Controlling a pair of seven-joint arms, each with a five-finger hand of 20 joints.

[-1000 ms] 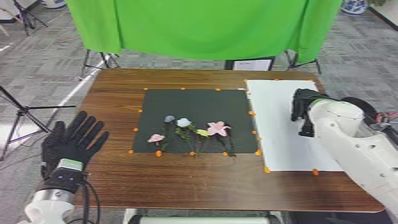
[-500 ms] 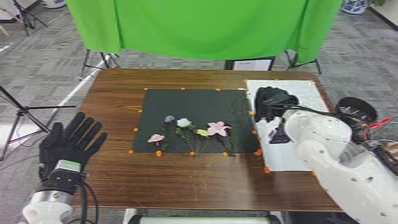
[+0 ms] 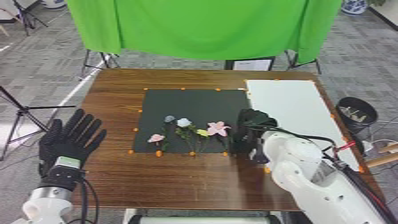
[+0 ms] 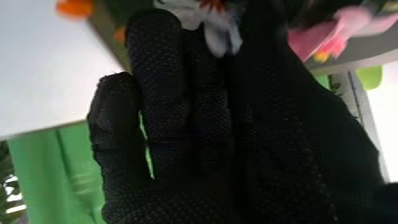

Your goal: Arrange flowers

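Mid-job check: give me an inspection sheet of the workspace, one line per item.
Surface: brown wooden table with a dark mat beside a white sheet, orange marks along their edges.
Job's things: small pink, blue-grey, white, yellow and larger pink flowers on the mat; a white bloom with a reddish centre against the right hand, grip unclear.
Clutter: black bin with pale pieces inside, off the table's right side.
Hands: left hand open at the table's left edge; right hand at the mat's right edge.
Cables: black ones along both arms.
Surroundings: green cloth beyond the table; tripods on the left.
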